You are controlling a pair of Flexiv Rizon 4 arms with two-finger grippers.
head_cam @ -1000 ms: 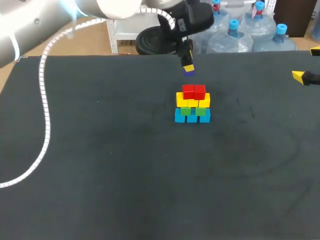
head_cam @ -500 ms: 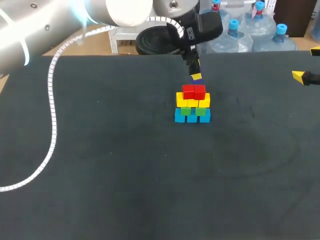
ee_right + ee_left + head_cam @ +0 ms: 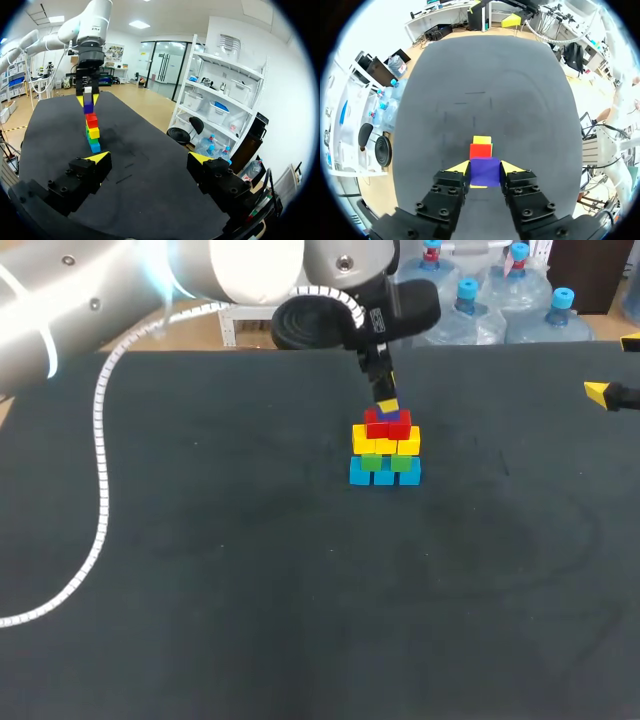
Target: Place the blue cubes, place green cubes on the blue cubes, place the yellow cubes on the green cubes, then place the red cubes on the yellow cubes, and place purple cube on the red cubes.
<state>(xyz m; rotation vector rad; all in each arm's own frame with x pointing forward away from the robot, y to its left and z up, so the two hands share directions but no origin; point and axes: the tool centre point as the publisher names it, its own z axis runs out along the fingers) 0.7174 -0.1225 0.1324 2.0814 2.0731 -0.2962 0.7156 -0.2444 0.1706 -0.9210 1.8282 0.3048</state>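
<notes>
left wrist view: purple cube blocks most of what's under it, only one red cube and a yellow cube edge show ahead, lower layers hidden. head view: right gripper cut by the edge; purple-to-red contact too small to tell

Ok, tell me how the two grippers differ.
The left gripper is shut on the purple cube; the right gripper is open and empty. The left gripper hangs over the cube stack; the right gripper is well off to its side. Both have yellow tips.
</notes>
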